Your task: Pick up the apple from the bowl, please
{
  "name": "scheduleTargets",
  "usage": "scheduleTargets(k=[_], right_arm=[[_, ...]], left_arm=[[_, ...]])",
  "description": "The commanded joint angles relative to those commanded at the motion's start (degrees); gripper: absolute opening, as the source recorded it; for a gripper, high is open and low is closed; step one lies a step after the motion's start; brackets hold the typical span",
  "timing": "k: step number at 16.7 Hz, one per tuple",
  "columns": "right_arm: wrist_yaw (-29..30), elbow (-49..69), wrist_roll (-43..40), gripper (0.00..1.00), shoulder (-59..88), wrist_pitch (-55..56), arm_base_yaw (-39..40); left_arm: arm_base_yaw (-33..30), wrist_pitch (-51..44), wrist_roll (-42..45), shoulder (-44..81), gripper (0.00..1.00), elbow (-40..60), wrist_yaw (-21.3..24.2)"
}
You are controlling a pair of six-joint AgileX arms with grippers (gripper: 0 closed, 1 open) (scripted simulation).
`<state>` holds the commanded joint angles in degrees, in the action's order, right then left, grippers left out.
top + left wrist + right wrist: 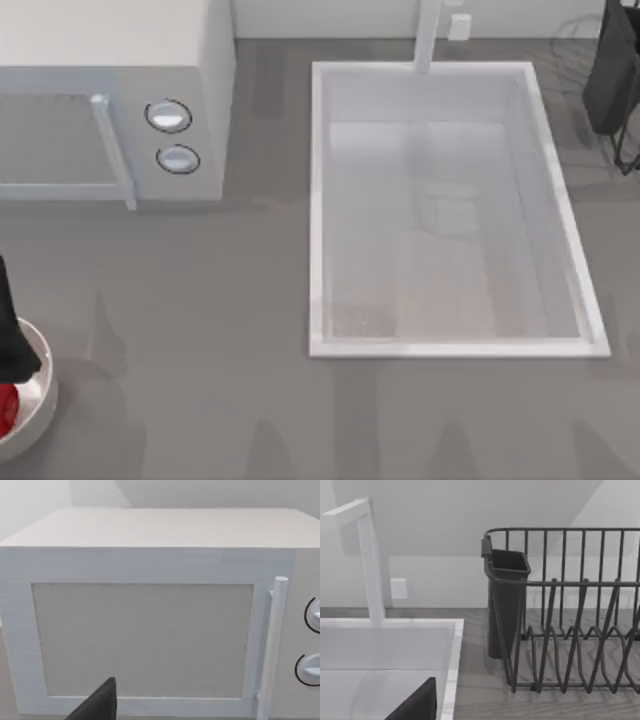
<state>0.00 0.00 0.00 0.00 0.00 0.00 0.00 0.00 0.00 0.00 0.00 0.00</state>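
One apple (6, 408) and one bowl (38, 385) sit at the lower left edge of the top view, both cut off by the frame; the red fruit lies inside the off-white bowl, against the part of the rim I can see. A black shape, the left gripper (8, 335), hangs directly over the bowl at that same left edge, its lower end well above the apple, and I cannot tell how far its fingers are spread but they have no hold on the fruit. In the left wrist view a single dark finger (97, 705) pokes in at the bottom, facing the one microwave (150, 615) with its one handle (274, 645) and two knobs. To do this step well, I would say the left gripper ought to come straight down on the apple's middle, clear of the thick rim, close gently on the glossy skin, then lift vertically so the bowl is not dragged. The right arm looks parked, its wrist view showing a dark finger (417, 705) before one sink (450, 210), one faucet (367, 560) and one dish rack (570, 610) with one dark cup in its corner, toward the upper right of the top view.
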Motion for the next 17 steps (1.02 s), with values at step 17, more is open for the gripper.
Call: scheduleTargets(k=[17], right_arm=[[0.0,0.0,0.0,1.0,0.0,0.0,0.0]], left_arm=[[2.4,-30.7,2.9,37.5,1.0,25.4,0.0]])
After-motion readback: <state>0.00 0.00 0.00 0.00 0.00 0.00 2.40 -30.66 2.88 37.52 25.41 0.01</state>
